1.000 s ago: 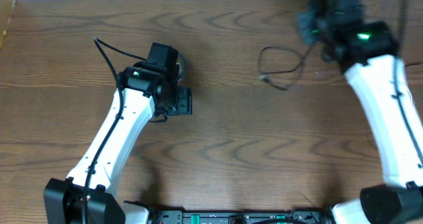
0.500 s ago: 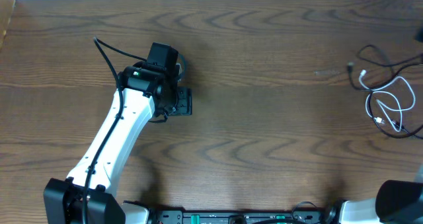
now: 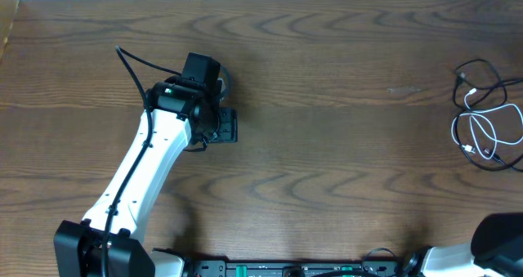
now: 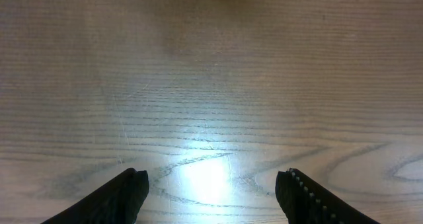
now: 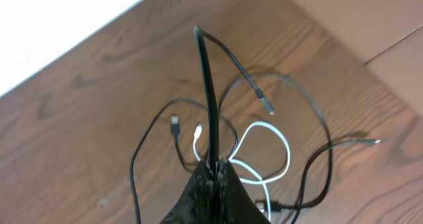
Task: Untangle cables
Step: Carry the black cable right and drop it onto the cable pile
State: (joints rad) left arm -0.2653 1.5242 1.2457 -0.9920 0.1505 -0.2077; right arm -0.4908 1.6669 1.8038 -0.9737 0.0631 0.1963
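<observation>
While my left pincer (image 4: 213,181) hung open over the surface (image 4: 211,65), the right pincer (image 5: 215,166) pinched one black cable (image 5: 210,98) above the cables (image 3: 488,113) looped at the surface's right edge; limp and light, I judged, best taken near a plug (image 5: 174,123).
</observation>
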